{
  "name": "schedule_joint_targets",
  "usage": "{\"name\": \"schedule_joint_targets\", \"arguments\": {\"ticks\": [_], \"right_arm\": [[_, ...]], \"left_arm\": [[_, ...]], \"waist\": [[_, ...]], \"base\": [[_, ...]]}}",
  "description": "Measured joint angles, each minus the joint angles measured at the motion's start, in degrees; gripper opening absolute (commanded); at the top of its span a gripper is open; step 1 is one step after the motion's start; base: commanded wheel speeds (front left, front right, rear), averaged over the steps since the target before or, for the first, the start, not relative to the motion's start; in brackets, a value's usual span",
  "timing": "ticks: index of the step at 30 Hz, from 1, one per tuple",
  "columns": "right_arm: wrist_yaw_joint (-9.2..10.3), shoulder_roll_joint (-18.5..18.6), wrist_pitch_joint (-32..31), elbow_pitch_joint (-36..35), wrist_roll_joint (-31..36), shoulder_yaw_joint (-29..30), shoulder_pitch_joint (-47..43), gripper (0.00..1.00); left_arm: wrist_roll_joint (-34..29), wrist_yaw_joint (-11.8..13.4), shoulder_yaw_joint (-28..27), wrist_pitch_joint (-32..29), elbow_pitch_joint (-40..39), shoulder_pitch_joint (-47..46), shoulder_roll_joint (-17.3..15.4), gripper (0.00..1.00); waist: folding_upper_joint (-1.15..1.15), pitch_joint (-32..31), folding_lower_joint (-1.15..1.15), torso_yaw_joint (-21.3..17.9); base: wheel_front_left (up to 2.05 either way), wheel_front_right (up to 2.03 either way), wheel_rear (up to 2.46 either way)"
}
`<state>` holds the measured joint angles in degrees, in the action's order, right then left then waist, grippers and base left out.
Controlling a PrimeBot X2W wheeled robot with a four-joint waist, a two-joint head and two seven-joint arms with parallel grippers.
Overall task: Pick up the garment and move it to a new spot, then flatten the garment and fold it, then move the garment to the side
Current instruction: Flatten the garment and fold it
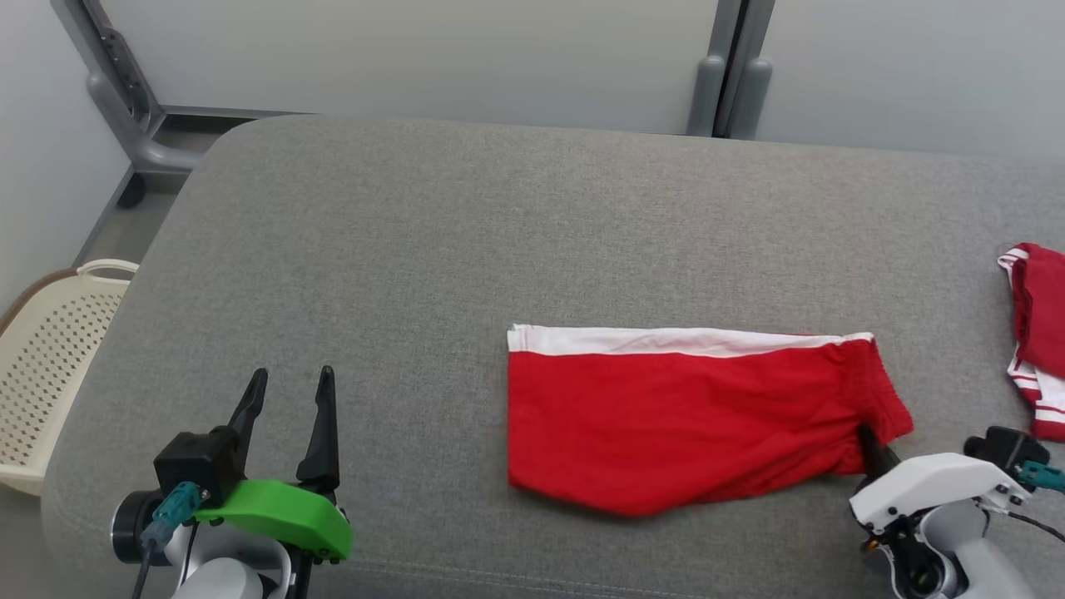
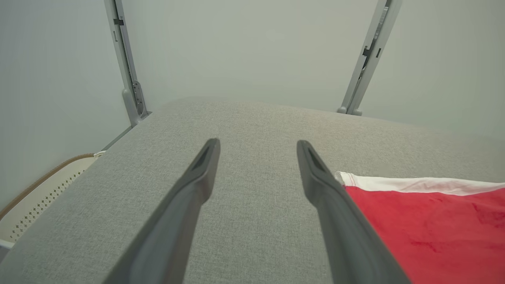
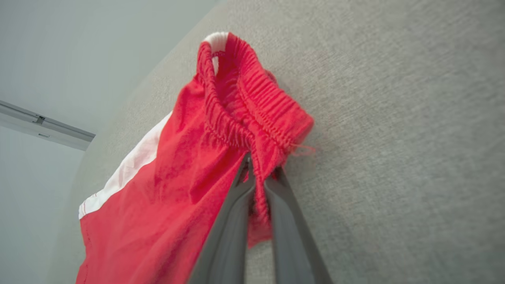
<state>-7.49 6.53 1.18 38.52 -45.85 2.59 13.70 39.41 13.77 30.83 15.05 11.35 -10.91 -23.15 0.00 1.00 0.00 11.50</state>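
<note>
My right end effector point(image 3: 261, 165) pinches the garment point(image 1: 666, 416) by its waistband point(image 3: 256, 106) | garment lies folded on the counter point(image 1: 416, 249), right of centre | my left end effector point(image 1: 291, 374) spread | I'd drag low, keeping folds intact.

**Red garment laid flat, caught at the waistband**

The garment point(image 1: 682, 416), a pair of red shorts, lies folded flat on the grey padded surface point(image 1: 374, 249), toward 4 o'clock in the head view. A white band point(image 1: 666, 339) runs along its 12 o'clock edge. The leg hem faces 9 o'clock, and the gathered elastic waistband point(image 3: 252, 106) faces 3 o'clock. The 6 o'clock edge slopes and is slightly rumpled. At the waistband's 5 o'clock corner, the cloth is pinched between the closed fingers of the right gripper point(image 1: 865, 437).
</note>
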Motion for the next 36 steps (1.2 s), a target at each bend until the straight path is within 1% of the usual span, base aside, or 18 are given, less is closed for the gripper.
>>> {"name": "schedule_joint_targets", "arguments": {"ticks": [7,10,14,18,24,29,32,36], "right_arm": [[0.0,2.71,0.42,-1.7,-0.37,3.55,-2.24,0.0],[0.0,2.98,0.14,-2.26,-0.18,4.21,-2.35,0.0],[0.0,2.98,-0.69,-4.46,0.37,3.64,-2.22,0.0],[0.0,2.92,-2.65,-8.61,1.41,1.3,-2.21,0.0],[0.0,2.21,-7.19,-17.56,3.99,-3.22,-3.14,0.0],[0.0,1.29,-11.63,-23.52,7.69,-6.39,-4.08,0.0],[0.0,0.46,-14.6,-25.33,10.22,-8.73,-3.96,0.0],[0.0,-0.03,-17.6,-25.87,12.9,-11.39,-3.1,0.0]], "left_arm": [[-0.22,-0.16,-0.43,0.0,-0.14,0.07,0.36,1.0],[-0.22,-0.23,-0.55,0.0,-0.13,0.17,0.48,1.0],[-0.21,-0.51,-0.71,0.0,0.05,0.41,0.62,1.0],[-0.13,-0.65,-0.88,0.0,0.13,0.58,0.81,1.0],[-0.12,-0.73,-1.34,0.0,0.09,0.78,1.22,1.0],[-0.12,-0.91,-1.52,0.0,0.05,0.92,1.72,1.0],[-0.13,-1.16,-1.66,0.0,0.09,0.97,1.83,1.0],[-0.15,-1.23,-1.77,0.0,0.12,1.0,2.1,1.0]], "waist": [[0.0,-0.33,0.0,-1.32],[0.0,-0.45,0.0,-1.67],[0.0,-0.8,0.0,-1.97],[0.0,-1.25,0.0,-2.08],[0.0,-1.99,0.0,-1.93],[0.0,-2.56,0.0,-1.37],[0.0,-2.87,0.0,-0.87],[0.0,-3.14,0.0,-0.25]], "base": [[0.0,0.0,0.0],[0.0,0.0,0.0],[0.0,0.0,0.0],[0.0,0.0,0.0],[0.0,0.0,0.0],[0.0,0.0,0.0],[0.0,0.0,0.0],[0.0,0.0,0.0]]}}
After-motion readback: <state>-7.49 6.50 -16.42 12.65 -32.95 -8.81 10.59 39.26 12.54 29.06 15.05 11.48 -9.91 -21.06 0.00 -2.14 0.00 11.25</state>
